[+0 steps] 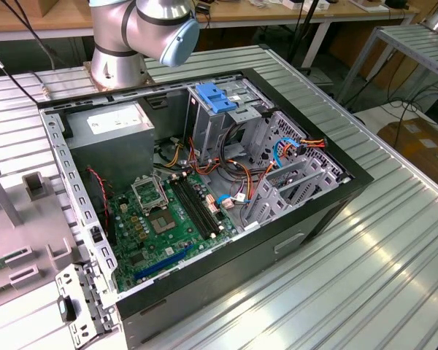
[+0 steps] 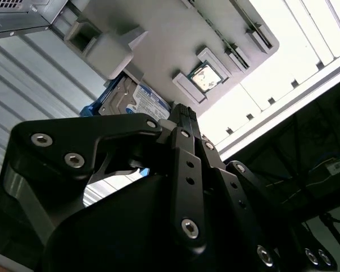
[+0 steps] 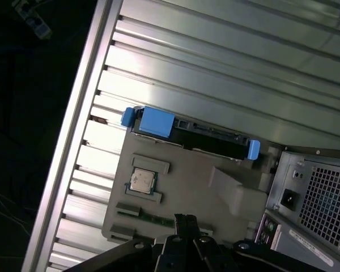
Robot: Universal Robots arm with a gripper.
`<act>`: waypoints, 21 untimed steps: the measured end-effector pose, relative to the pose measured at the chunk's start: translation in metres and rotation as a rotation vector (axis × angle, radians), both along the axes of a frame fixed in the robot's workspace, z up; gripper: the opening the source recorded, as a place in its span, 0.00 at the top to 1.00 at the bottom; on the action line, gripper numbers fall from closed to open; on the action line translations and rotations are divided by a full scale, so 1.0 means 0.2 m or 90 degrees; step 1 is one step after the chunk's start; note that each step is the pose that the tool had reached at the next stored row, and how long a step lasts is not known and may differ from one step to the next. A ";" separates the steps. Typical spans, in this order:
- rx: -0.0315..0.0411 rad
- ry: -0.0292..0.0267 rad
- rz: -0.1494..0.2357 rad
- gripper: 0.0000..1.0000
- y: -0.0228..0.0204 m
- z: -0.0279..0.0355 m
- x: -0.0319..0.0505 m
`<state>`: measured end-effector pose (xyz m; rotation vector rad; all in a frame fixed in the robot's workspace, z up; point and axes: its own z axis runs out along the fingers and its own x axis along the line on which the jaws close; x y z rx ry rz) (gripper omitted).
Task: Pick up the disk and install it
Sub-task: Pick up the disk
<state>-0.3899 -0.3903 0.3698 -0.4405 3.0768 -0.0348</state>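
A ribbed metal table (image 1: 379,240) carries an open computer case (image 1: 226,273), off to one side of the hand (image 3: 185,219); a grey holder plate (image 3: 181,190) lies ahead of the hand; the disk (image 3: 209,137), dark in its blue carrier, sits along the plate's far edge, ahead of the hand and apart from it; the hand is closed, gripping nothing; a small chip (image 3: 143,181) rests in the plate, between hand and disk.

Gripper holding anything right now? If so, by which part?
Nothing. The gripper is shut and empty; the disk lies apart from it, by the grey fixture.
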 end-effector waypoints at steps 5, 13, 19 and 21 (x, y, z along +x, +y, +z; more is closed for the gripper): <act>0.0000 0.0000 0.016 0.89 0.000 0.000 0.000; 0.0000 0.0000 0.046 0.89 0.000 0.000 0.000; 0.0000 -0.0001 0.062 0.89 0.000 0.000 0.000; 0.0000 0.0000 0.067 0.89 0.000 0.000 0.000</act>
